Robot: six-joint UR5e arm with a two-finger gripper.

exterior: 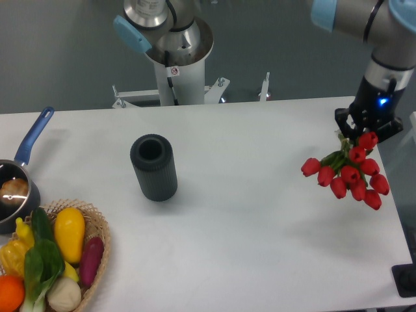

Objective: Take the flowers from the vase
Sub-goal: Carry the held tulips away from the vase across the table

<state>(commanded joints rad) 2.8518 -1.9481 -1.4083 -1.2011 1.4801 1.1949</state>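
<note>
Gripper (359, 135) at far right edge of counter (260, 214), jaws clamped on stems of flowers (348, 173). Red buds hanging below, tilted toward camera, off the surface. Vase (154, 167) upright left of centre, well apart. Saucepan (16, 188) and wicker basket (97, 225) at left edge.

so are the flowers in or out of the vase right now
Out. The flowers hang from the claw near the table's right edge, far from the vase, whose round mouth shows dark with no stems.
</note>
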